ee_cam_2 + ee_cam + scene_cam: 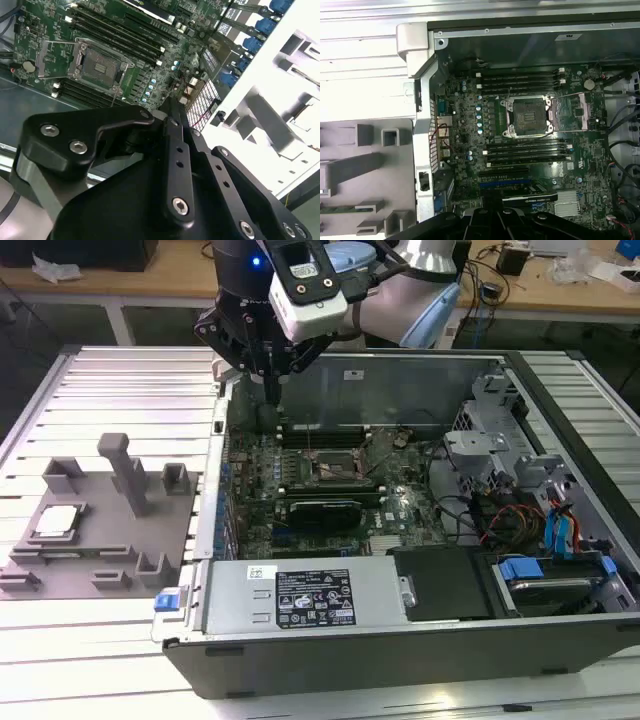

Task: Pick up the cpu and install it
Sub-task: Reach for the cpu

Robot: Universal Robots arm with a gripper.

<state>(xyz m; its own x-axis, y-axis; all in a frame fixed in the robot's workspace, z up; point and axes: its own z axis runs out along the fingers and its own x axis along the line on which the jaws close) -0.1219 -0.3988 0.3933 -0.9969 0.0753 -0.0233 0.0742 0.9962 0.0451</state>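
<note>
Exterior view: your gripper (272,390) hangs over the far edge of the computer case (400,652), fingers pinched together on nothing.
You'll find the cpu (55,521) lying flat on the grey tray (105,540) at the exterior view's left, well apart from the gripper. In the first wrist view the socket (527,116) stands open.

A lab or workshop; wooden benches (150,280) with cables (490,285); slotted aluminium table (110,390).
</note>
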